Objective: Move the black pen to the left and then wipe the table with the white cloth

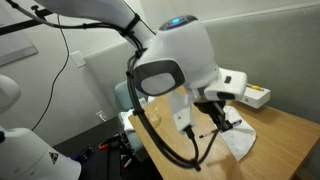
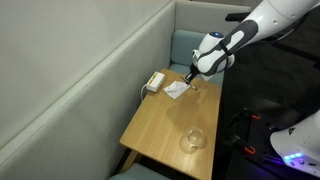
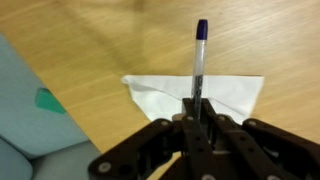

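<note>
gripper: [image 3: 198,112] jaws clamped on the pen, low on its barrel
pen: [image 3: 200,60] sticks out past the fingertips, capped end away from the wrist, over the cloth; can't tell if it's clear of the surface
cloth: [image 3: 235,95] flat on the table [image 3: 110,40], under the pen, near the far end by the wall in an exterior view [image 2: 177,90]; not gripped
glass: [image 2: 193,140] near end of the table, well apart from the cloth
done: pen grasped
left: looks like step 1 is mid-way. Carry pen left, set it down, release; then grab cloth and wipe. Wipe not started
</note>
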Controlling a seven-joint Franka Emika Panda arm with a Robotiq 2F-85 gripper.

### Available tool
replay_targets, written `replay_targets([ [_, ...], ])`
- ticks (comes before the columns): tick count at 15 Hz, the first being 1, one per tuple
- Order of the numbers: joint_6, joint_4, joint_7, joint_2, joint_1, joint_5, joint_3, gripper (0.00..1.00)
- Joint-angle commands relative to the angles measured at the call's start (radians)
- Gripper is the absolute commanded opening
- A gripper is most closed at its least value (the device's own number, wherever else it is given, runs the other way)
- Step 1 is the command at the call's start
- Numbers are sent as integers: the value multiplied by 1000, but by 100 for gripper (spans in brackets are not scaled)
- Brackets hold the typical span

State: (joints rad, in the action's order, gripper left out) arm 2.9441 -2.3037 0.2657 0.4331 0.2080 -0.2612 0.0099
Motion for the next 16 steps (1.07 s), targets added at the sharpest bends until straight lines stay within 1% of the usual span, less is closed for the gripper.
replay_targets([
  [1,-68,-58,17,-158,48,-39,172,3],
  [3,-108,-23,41,-176,41,-110,258,3],
  [4,-126,-2,51,-175,27,-145,286,3],
  [6,-147,36,53,-154,-17,-178,311,3],
  [7,-141,54,40,-131,-48,-164,309,3],
  [9,-104,80,-4,-80,-118,-95,278,3],
  [11,-94,108,-20,-27,-165,-40,258,3],
  [15,-91,179,-33,101,-237,88,217,3],
  [16,-91,198,-26,130,-241,111,218,3],
])
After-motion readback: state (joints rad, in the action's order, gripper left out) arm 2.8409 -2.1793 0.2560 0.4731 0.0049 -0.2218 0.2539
